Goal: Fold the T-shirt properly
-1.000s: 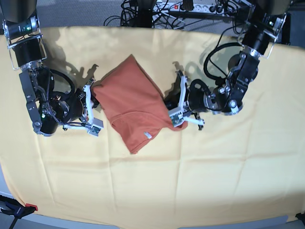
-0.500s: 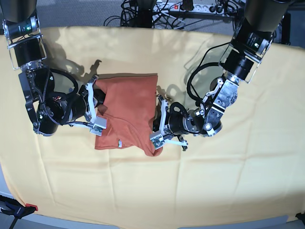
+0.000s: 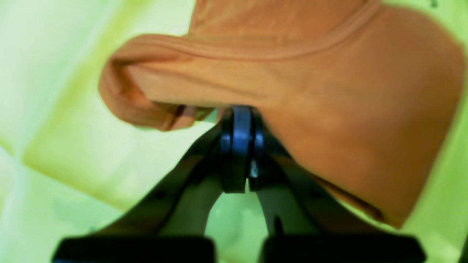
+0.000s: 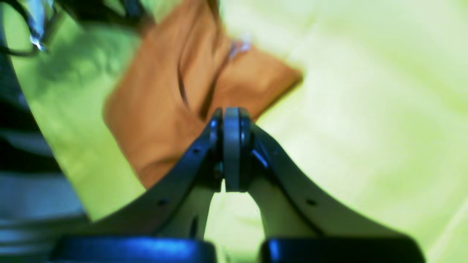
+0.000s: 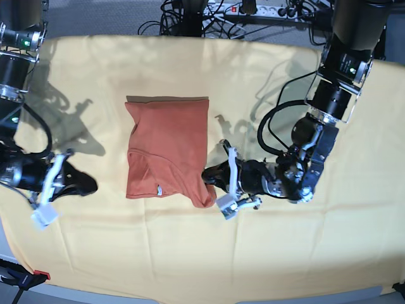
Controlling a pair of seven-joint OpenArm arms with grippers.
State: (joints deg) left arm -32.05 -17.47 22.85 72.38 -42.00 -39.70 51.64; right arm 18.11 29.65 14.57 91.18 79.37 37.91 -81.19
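Base view: T-shirt (image 5: 168, 149) lies folded into a rough rectangle on the yellow cloth (image 5: 209, 253), a bit left of centre. Top edge straight, sides roughly parallel. Small white tag (image 5: 158, 189) near the bottom edge, about 6 o'clock on the shirt. Bottom right corner at 5 o'clock bulges out in a rounded lump, not flat.

Left gripper (image 5: 212, 180) hovers above that lump, arm reaching in from 3 o'clock. Left wrist view shows the jaws pressed together with a bunched hem of orange fabric just at and above the tips (image 3: 237, 120); no cloth is pinched between them. Blurry.

Right gripper (image 5: 81, 182) is well apart from the shirt at 9 o'clock, high over the cloth, pointing toward the shirt. Right wrist view: jaws closed flat on each other, nothing between them (image 4: 231, 117), shirt (image 4: 161, 109) lying beyond the tips, tag just visible as a pale smear (image 4: 239, 45).

Cables and a power strip (image 5: 253, 9) beyond the cloth's far edge at 12 o'clock. Red clamp (image 5: 28, 277) at the 7 o'clock corner.
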